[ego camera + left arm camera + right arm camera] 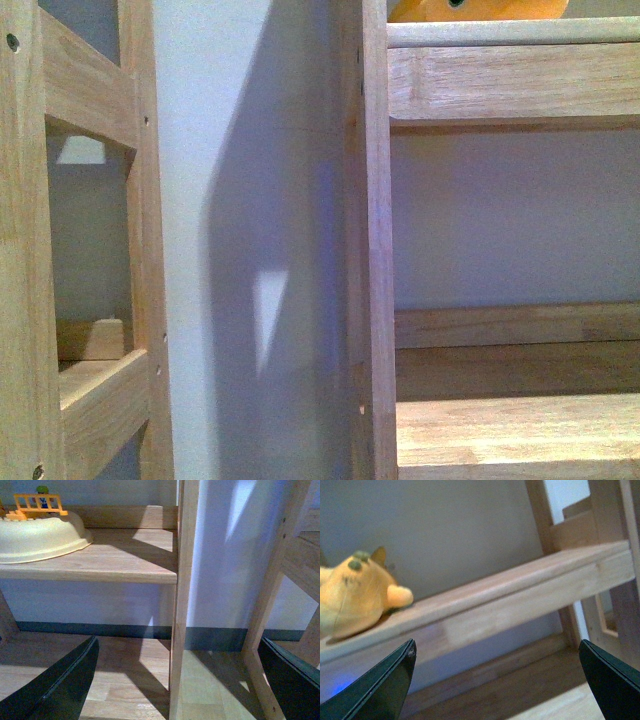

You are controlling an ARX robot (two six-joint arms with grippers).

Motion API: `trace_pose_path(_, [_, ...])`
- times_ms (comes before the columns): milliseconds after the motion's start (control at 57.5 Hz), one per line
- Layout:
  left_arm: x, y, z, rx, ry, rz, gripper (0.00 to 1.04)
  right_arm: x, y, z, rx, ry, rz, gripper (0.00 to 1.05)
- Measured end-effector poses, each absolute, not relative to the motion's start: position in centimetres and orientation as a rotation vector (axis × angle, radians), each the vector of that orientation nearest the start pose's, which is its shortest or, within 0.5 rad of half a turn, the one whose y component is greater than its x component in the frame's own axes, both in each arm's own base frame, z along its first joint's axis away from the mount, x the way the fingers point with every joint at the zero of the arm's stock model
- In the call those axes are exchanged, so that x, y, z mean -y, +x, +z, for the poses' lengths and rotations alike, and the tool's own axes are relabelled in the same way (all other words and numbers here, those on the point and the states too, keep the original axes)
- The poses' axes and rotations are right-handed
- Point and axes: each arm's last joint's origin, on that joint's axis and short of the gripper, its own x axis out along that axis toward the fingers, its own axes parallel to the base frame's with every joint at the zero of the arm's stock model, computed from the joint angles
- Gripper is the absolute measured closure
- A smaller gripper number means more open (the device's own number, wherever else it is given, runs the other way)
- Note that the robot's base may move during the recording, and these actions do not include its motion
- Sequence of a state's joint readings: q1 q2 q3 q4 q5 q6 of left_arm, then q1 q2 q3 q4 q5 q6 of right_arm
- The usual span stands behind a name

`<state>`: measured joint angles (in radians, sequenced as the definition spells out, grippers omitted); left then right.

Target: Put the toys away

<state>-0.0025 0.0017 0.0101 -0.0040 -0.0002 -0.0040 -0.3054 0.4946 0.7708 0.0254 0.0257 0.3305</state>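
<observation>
An orange-yellow plush toy [355, 597] lies on a wooden shelf board [520, 592] in the right wrist view, with dark green spots on its head. My right gripper [497, 680] is open below and in front of that board, holding nothing, apart from the toy. A sliver of the same plush toy [480, 9] shows at the top of the front view, on the upper shelf [510, 80]. My left gripper [177, 680] is open and empty, facing a wooden upright post [182, 600] of the shelf unit. Neither arm appears in the front view.
A cream bowl-shaped tub [40, 535] holding a small orange toy fence [37, 505] sits on a shelf in the left wrist view. Wooden uprights [370, 240] and a second rack [90, 250] stand against a pale wall. A lower shelf [515, 430] lies at the front view's bottom right.
</observation>
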Motion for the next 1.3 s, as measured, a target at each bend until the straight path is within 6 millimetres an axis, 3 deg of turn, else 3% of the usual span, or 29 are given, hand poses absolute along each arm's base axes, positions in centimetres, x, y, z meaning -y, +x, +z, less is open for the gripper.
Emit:
trace_pose_path(122, [0.0, 9.7, 16.6, 0.004, -0.004, -0.002, 0.06, 2.0, 9.8, 32.5, 0.25, 0.316, -0.238, 0.07])
trace_pose_path(261, [0.0, 9.7, 16.6, 0.004, -0.004, -0.002, 0.06, 0.5, 9.8, 28.4, 0.188, 0.336, -0.124, 0.07])
trace_pose_path(591, [0.0, 9.7, 16.6, 0.004, -0.004, -0.002, 0.06, -1.7, 10.3, 21.3, 0.008, 0.322, -0.054, 0.07])
trace_pose_path(939, [0.0, 9.7, 16.7, 0.005, -0.004, -0.002, 0.06, -1.8, 10.3, 20.8, -0.012, 0.283, -0.038, 0.09])
trace_pose_path(1060, [0.0, 9.7, 16.6, 0.004, -0.004, -0.002, 0.06, -1.5, 9.8, 20.3, -0.001, 0.11, 0.015, 0.29])
trace_pose_path(1304, [0.0, 9.7, 16.7, 0.005, -0.004, -0.002, 0.06, -0.3, 9.8, 19.0, -0.004, 0.022, 0.018, 0.67])
